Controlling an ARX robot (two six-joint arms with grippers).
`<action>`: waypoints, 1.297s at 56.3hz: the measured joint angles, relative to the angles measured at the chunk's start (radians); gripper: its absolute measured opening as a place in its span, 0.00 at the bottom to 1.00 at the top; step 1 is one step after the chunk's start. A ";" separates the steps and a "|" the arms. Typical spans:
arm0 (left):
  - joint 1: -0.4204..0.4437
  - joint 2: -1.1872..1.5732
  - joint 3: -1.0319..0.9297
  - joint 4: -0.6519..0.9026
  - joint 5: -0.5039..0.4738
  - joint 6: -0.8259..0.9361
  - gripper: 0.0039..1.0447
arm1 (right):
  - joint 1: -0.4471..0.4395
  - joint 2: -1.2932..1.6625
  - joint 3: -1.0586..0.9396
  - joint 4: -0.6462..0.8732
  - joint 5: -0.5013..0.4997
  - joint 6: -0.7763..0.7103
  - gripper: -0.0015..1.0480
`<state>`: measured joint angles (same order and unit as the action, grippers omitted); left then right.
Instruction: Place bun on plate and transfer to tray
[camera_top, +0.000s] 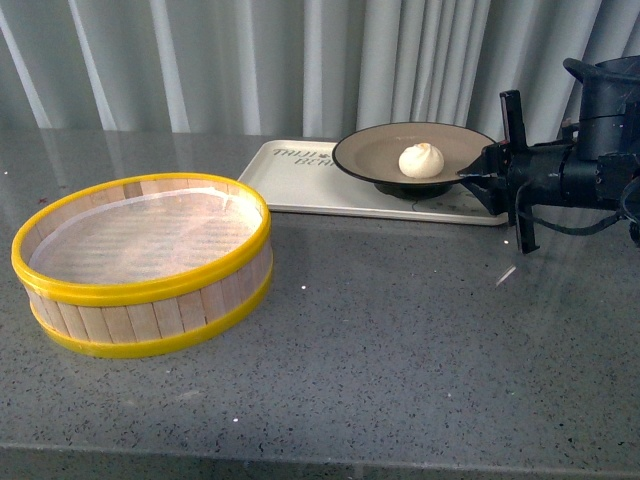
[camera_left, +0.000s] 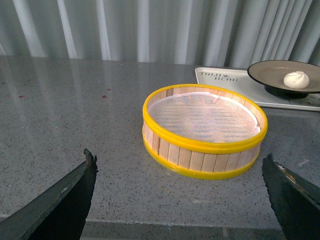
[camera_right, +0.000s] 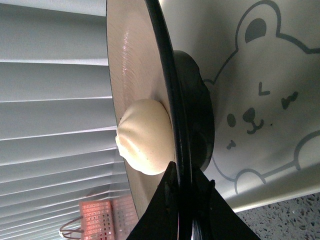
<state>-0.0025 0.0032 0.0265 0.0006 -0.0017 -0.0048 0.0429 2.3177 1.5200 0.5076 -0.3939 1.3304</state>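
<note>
The cream-white bun (camera_top: 421, 160) lies in the brown black-rimmed plate (camera_top: 370, 150). The plate stands on or just over the cream tray (camera_top: 290, 180) at the back; I cannot tell if it touches. My right gripper (camera_top: 478, 174) is shut on the plate's right rim. In the right wrist view its jaws (camera_right: 182, 182) pinch the black rim, with the bun (camera_right: 146, 136) beside them and the tray's bear face (camera_right: 260, 100) behind. My left gripper (camera_left: 177, 167) is open and empty, low over the table in front of the steamer basket; the bun (camera_left: 296, 79) and plate (camera_left: 270, 72) show far off.
A round wooden steamer basket with yellow rims (camera_top: 140, 262), holding nothing, stands at the left of the grey speckled table (camera_top: 400, 340). Grey curtains hang behind the table. The table's front edge shows in the left wrist view (camera_left: 175, 232).
</note>
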 joint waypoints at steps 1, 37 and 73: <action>0.000 0.000 0.000 0.000 0.000 0.000 0.94 | 0.001 0.000 0.000 0.000 0.000 0.000 0.02; 0.000 0.000 0.000 0.000 0.000 0.000 0.94 | 0.002 -0.019 -0.024 0.020 -0.012 0.025 0.86; 0.000 0.000 0.000 0.000 0.000 0.000 0.94 | 0.021 -0.608 -0.662 -0.030 0.288 -0.092 0.92</action>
<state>-0.0025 0.0032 0.0265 0.0006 -0.0021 -0.0044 0.0639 1.7092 0.8577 0.4778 -0.1062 1.2381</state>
